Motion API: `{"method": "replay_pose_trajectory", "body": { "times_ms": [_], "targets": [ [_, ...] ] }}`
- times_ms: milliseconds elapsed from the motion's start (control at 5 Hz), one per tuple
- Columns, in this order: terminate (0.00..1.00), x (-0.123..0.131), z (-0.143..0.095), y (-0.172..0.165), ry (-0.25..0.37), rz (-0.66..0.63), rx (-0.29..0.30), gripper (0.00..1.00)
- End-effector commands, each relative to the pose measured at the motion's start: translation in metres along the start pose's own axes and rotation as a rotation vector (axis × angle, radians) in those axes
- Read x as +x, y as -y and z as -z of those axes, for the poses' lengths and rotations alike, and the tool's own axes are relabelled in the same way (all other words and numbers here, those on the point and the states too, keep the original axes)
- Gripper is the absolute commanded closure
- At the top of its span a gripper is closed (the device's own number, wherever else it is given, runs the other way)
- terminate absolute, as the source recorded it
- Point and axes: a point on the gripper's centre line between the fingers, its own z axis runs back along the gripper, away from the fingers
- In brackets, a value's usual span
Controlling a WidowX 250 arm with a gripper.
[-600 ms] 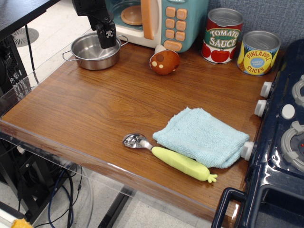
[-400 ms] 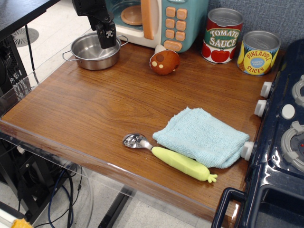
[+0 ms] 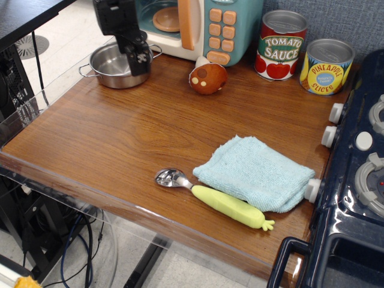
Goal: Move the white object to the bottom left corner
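Observation:
The white object, a toy mushroom (image 3: 207, 77) with a reddish-brown spotted cap and a short white stem, lies on its side at the back of the wood table, just in front of the toy microwave. The bottom left corner (image 3: 33, 144) of the tabletop is bare wood behind a clear acrylic rim. My black gripper (image 3: 138, 59) hangs at the back left, over the right side of the steel pot and well to the left of the mushroom. It holds nothing that I can see. Its fingers overlap from this angle, so their gap is hidden.
A steel pot (image 3: 114, 66) stands at the back left and a teal toy microwave (image 3: 210, 24) behind the mushroom. Tomato sauce (image 3: 281, 45) and pineapple (image 3: 326, 66) cans stand at the back right. A light-blue cloth (image 3: 255, 172) and a yellow-green-handled spoon (image 3: 222, 202) lie front right. A toy stove (image 3: 354, 192) borders the right.
The gripper has moved slightly down and to the right over the pot. Nothing else has moved.

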Motion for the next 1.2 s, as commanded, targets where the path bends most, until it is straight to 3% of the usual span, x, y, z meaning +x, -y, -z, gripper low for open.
{"method": "replay_pose_trajectory", "body": {
  "times_ms": [0,200,600,1000],
  "targets": [
    [0.0,-0.034,-0.042,-0.016,-0.115,0.095,-0.002,0.0],
    [0.0,-0.048,-0.043,-0.023,-0.162,0.14,0.025,0.0],
    [0.0,-0.074,-0.029,-0.021,-0.2,0.184,0.077,0.0],
    [0.0,-0.097,-0.011,-0.033,-0.155,0.282,0.073,0.0]
  ]
}}
